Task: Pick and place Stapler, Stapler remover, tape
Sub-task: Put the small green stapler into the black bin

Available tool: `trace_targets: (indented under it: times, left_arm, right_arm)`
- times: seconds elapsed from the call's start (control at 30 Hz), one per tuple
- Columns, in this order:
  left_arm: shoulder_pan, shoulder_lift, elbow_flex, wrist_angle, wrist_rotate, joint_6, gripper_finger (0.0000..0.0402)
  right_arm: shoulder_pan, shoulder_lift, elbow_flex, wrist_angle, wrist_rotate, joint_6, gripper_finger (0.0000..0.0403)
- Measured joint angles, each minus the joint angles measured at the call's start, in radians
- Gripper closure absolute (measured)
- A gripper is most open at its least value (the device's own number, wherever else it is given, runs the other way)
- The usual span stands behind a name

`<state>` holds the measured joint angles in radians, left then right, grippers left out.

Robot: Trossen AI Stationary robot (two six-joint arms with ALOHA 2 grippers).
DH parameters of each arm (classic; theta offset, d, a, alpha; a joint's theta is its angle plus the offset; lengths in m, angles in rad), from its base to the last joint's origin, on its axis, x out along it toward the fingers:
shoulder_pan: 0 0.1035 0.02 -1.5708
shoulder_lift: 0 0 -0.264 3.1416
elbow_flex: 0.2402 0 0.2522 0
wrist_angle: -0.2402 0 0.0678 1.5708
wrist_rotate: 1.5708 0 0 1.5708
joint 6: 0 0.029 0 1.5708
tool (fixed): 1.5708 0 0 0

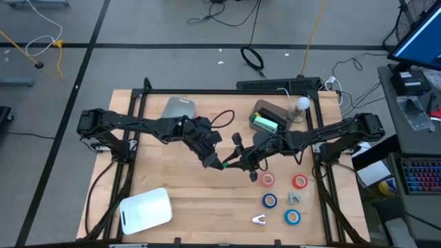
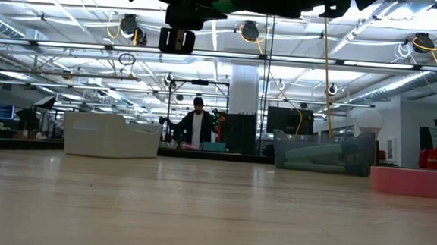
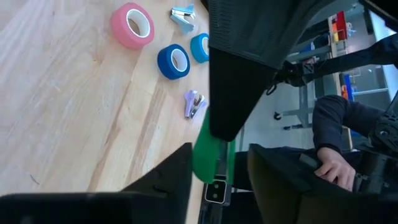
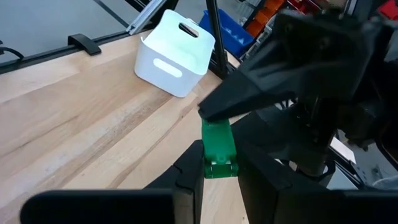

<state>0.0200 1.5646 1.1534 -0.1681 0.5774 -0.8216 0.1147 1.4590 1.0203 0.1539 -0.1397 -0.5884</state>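
A green stapler (image 1: 224, 165) hangs in the air over the middle of the table, between my two grippers. My left gripper (image 1: 215, 162) comes at it from the left, my right gripper (image 1: 240, 162) from the right; only the right one is shut on it. In the left wrist view the stapler (image 3: 208, 155) shows green with a dark side. In the right wrist view the stapler (image 4: 217, 146) shows its green top. Two red tape rolls (image 1: 267, 180) (image 1: 299, 182), two blue ones (image 1: 269, 200) (image 1: 292, 217) and two staple removers (image 1: 295, 198) (image 1: 259, 220) lie flat on the right near part. My left gripper (image 3: 219, 152) is letting go of one end of the stapler (image 3: 214, 186) between its two fingers, coming from the table's left, fingers across it. The stapler is lifted clear. My right gripper (image 4: 219, 155) pinches the other end (image 4: 219, 165) by its two long sides, coming from the table's right, slanting down.
A white bin (image 1: 145, 210) stands at the near left corner, a grey bin (image 1: 179, 107) at the far left, and another bin (image 1: 270, 118) with a green object at the far right. A person's hand (image 3: 329, 165) shows beyond the table.
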Motion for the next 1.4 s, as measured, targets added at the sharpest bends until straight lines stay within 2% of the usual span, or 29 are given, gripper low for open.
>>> trace_targets:
  times: [0.17, 0.3, 0.5, 0.73, 0.9, 1.07, 1.17, 1.4]
  left_arm:
    - [0.016, 0.0, 0.0, 0.004, 0.032, 0.017, 0.0191]
    - [0.033, 0.0, 0.0, -0.01, 0.057, 0.039, 0.0164]
    - [0.059, 0.0, 0.0, -0.125, 0.061, 0.103, 0.0156]
    - [0.096, -0.001, 0.0, -0.279, 0.047, 0.182, 0.0156]
    - [0.104, -0.001, 0.0, -0.368, -0.019, 0.218, 0.0156]
    - [0.102, -0.001, 0.0, -0.381, -0.063, 0.236, 0.0156]
    - [0.102, -0.001, 0.0, -0.383, -0.076, 0.237, 0.0156]
    - [0.097, -0.001, 0.0, -0.383, -0.084, 0.25, 0.0156]
  right_arm:
    - [0.0, 0.0, 0.0, -0.005, 0.034, -0.002, 0.0336]
    - [0.0, 0.0, 0.0, -0.015, 0.042, -0.002, 0.0336]
    - [0.0, 0.001, -0.001, -0.034, 0.049, 0.0, 0.0336]
    - [-0.004, -0.014, -0.001, -0.096, 0.165, -0.02, 0.0336]
    - [-0.032, -0.053, -0.001, -0.216, 0.3, -0.025, 0.0336]
    - [-0.097, -0.099, 0.0, -0.386, 0.444, 0.002, 0.0335]
    - [-0.156, -0.124, -0.001, -0.499, 0.483, 0.043, 0.0336]
    - [-0.312, -0.184, -0.001, -0.747, 0.484, 0.103, 0.0331]
